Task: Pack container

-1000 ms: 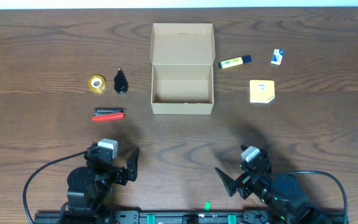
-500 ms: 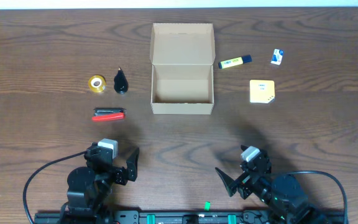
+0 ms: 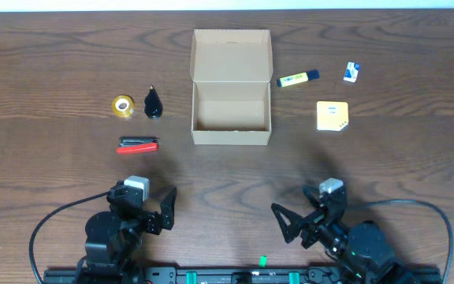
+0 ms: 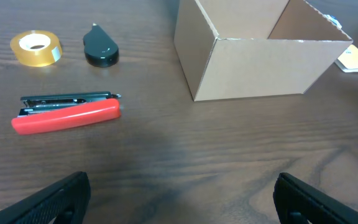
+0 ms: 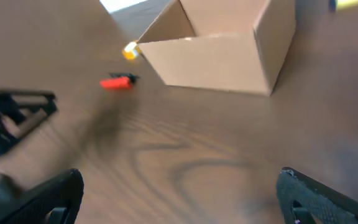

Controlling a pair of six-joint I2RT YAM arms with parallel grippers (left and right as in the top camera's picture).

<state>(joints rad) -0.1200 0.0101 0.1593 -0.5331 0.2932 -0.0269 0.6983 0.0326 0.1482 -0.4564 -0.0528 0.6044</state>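
Box [image 3: 231, 136]: set open and upright at mid-table, at 12 o'clock from both arms; the flap lid is laid back toward 12 o'clock, and nothing is seen inside.
Left gripper [image 4: 179, 208]: spread wide and empty, held low at 7 o'clock of the box.
Right gripper [image 5: 179, 202]: likewise spread and empty, at 5 o'clock of the box (its wrist view is blurred).
9 o'clock of box: tape [image 3: 122, 106], a black teardrop piece [image 3: 154, 103] and a stapler [image 3: 138, 145] are laid apart from one another.
3 o'clock of box: a highlighter [image 3: 299, 78], a pad [image 3: 331, 115] and a small white-and-blue packet [image 3: 351, 72] are seen.
Materials: the box is plain tan cardboard, thin-walled and matte. The tape is a glossy yellow ring, the stapler a long red shell over dark metal, the pad flat and square. The table [image 3: 53, 47] is dark wood grain.
Risks: the light box may be shoved aside if a wall is struck. The flap may be knocked shut by a passing arm. The flat pad may be missed, its edge lying flush on the table. The ring may be rolled away if it is tipped.
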